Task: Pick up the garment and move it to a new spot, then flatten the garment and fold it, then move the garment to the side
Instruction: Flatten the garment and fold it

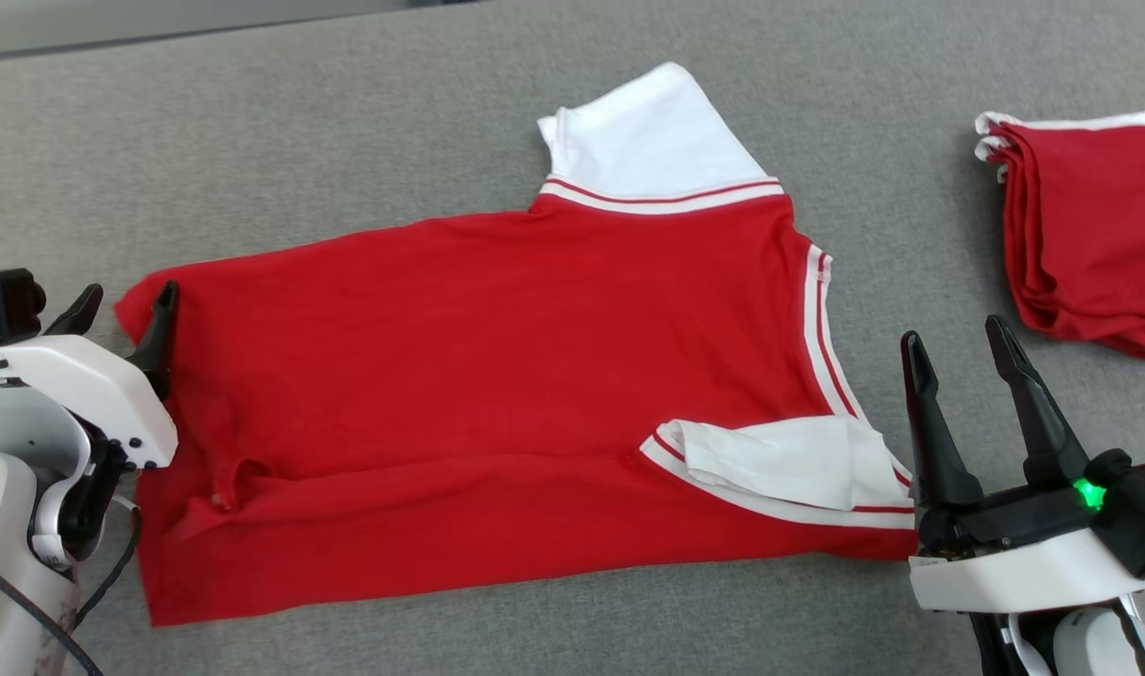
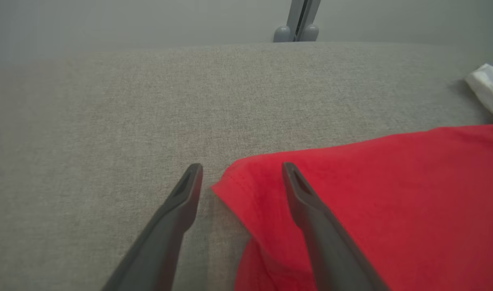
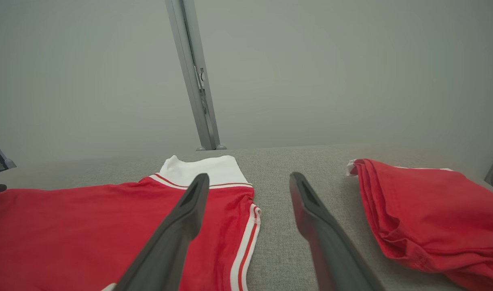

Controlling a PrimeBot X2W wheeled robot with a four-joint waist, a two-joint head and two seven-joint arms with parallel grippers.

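While its fingers stand apart, the left gripper [image 1: 126, 319] straddles the hem corner of the red-and-white shirt [image 1: 497, 347], which lies spread between both grippers. Likewise open, the right gripper [image 1: 957, 343] hovers just beside the tucked sleeve [image 1: 788, 460]. Advise pinching both corners squarely and lifting together.

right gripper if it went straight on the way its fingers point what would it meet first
Probably only the bare gray surface: the right gripper aims into the gap between the spread garment and the folded red pile. Its height is unclear.
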